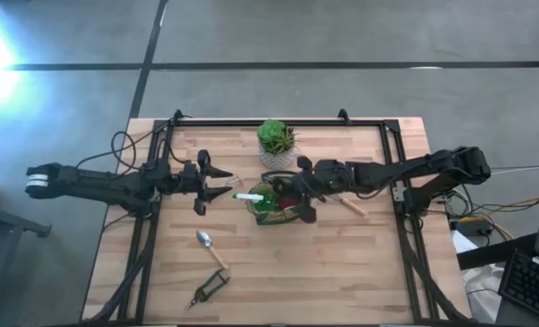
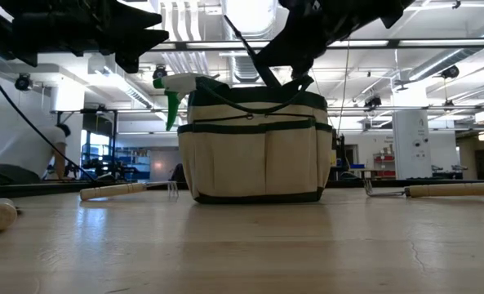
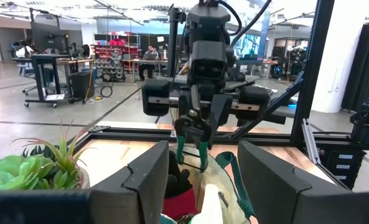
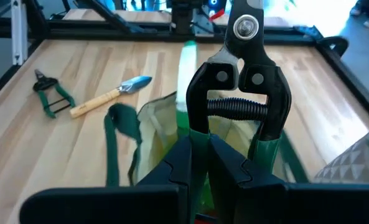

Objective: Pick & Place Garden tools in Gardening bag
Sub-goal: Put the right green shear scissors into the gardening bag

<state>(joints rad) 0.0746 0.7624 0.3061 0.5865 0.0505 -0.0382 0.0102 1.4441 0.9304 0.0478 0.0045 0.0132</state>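
Note:
The tan gardening bag (image 1: 271, 211) with green trim stands upright on its base at the table's middle (image 2: 258, 155). A green-and-white tool (image 1: 247, 195) sticks out of its top. My right gripper (image 1: 298, 193) hangs over the bag, shut on a black pruner (image 4: 245, 81) with green handles. My left gripper (image 1: 225, 184) waits open just left of the bag, level, touching nothing. A silver trowel (image 1: 212, 248) and a second pruner (image 1: 209, 291) lie flat on the table nearer the front edge. A wooden-handled tool (image 1: 351, 205) lies right of the bag. My right gripper pinches one green handle of the pruner (image 4: 198, 127) between its two fingers; the other handle (image 4: 268, 155) stays free beside them. The fingers slant down from the table's right and lie along the pruner. The pruner's head points away from the gripper, over the bag's open top, clear of the table.
A green plant in a white pot (image 1: 275, 138) stands just behind the bag. Another wooden-handled fork (image 2: 123, 190) lies on the table left of the bag. A black frame (image 1: 278, 123) runs along the table's far edge and sides. Bare wood lies in front of the bag.

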